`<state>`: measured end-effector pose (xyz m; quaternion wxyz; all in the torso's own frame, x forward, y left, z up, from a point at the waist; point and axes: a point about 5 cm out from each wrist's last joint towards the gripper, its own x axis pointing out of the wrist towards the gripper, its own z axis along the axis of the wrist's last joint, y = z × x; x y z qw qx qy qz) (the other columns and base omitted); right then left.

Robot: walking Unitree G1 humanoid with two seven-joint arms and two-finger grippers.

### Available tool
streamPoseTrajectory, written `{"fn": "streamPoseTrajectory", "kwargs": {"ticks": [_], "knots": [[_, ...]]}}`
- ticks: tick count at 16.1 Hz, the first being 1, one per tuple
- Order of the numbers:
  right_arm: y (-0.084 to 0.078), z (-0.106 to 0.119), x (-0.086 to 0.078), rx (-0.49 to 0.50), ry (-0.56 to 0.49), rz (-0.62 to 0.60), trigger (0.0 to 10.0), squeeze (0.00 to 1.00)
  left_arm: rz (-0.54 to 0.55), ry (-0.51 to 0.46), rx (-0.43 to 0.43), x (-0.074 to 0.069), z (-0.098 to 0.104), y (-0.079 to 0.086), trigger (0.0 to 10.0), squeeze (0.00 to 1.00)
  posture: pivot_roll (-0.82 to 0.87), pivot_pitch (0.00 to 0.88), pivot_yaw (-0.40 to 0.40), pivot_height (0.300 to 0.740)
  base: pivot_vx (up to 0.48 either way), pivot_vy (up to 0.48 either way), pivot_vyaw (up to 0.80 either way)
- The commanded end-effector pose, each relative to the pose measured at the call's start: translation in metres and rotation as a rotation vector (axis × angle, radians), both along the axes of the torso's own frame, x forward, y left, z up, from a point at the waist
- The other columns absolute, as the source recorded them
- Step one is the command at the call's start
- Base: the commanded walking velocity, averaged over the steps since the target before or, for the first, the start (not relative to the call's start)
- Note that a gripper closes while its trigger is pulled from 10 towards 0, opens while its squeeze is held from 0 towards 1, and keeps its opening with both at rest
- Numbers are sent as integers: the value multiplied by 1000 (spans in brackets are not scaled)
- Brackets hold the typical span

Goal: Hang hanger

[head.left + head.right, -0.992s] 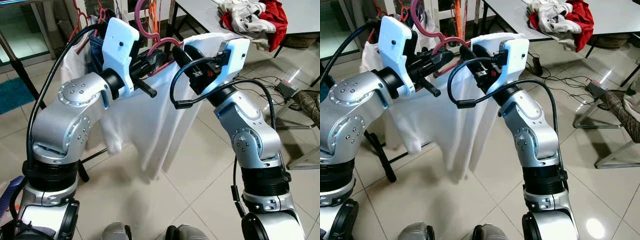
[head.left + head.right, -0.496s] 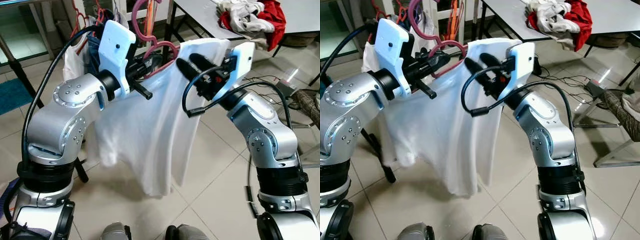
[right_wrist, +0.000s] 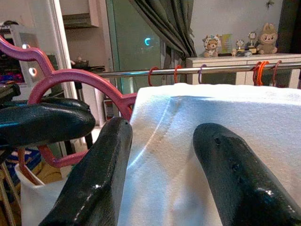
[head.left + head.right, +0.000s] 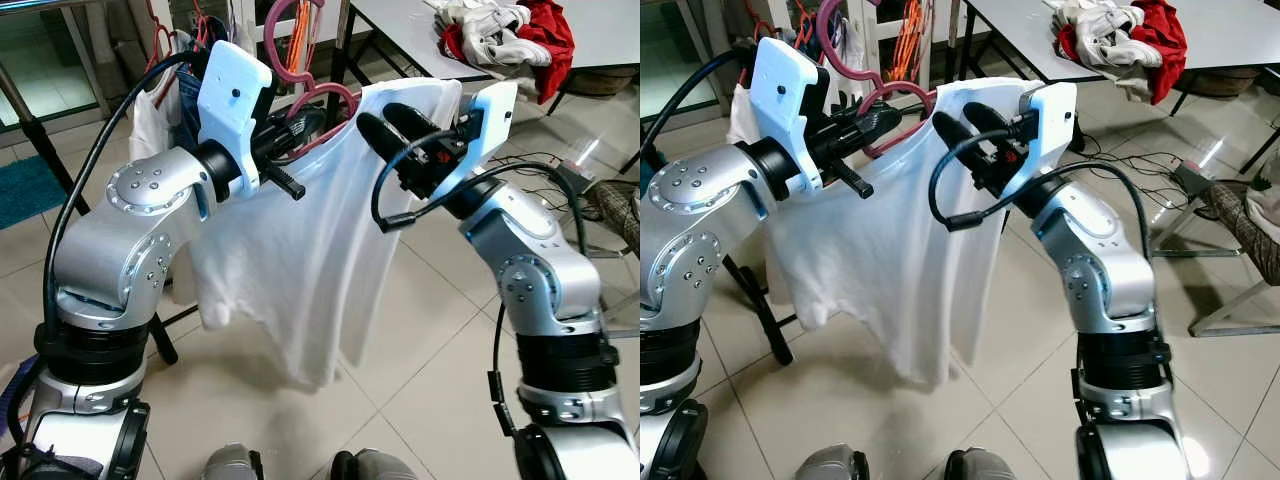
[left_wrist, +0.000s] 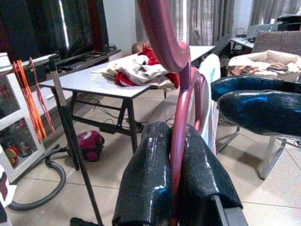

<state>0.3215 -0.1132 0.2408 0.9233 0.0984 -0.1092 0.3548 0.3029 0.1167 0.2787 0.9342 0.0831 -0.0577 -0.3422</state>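
Your left pincer is clamped on the pink hanger, its two fingers pressed together on the thin stem just below the hook, as the left wrist view shows. The hanger is held up in the air between your two arms, in front of the rail with its coloured hooks, and a white shirt is draped over it and hangs down toward the tiled floor. Your right pincer stands with its fingers apart, just at the shirt's shoulder; from these pictures you cannot tell for sure whether they touch the cloth. Expect the hanger to be light, stiff and smooth plastic: it will keep its shape, but the slim stem can twist or slide between glossy fingers, so keep the hold near the neck where it is now and keep the hook free above. The shirt is soft and limp, adds little weight, and will swing when you move. It looks bunched toward one side, so it may slip off the hanger's arm if you tilt. If you need the right pincer, take the shirt at the shoulder over the hanger's arm, where the cloth is backed by plastic, not the loose hem. Carry the hook up and over the rail slowly, keeping the hanger level.
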Motion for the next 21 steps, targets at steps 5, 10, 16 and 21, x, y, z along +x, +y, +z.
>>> {"fn": "streamPoseTrajectory", "kwargs": {"ticks": [5,10,16,21], "knots": [[6,2,-2,34,-6,10,8392,0,-50,-18,-10,-6,6,-6,10000,0,-2,41,-74,740,0,0,0],[0,2,6,71,18,-81,1451,0,-65,-15,-8,-7,5,-7,10000,0,1,40,-76,740,0,0,0],[0,5,4,116,21,-63,1255,0,-46,-11,5,-5,3,-4,10000,0,0,36,-69,740,0,0,0],[8,0,2,72,27,-27,2039,0,-73,-18,-2,-7,5,-10,10000,0,3,27,-68,740,0,0,0]]}}
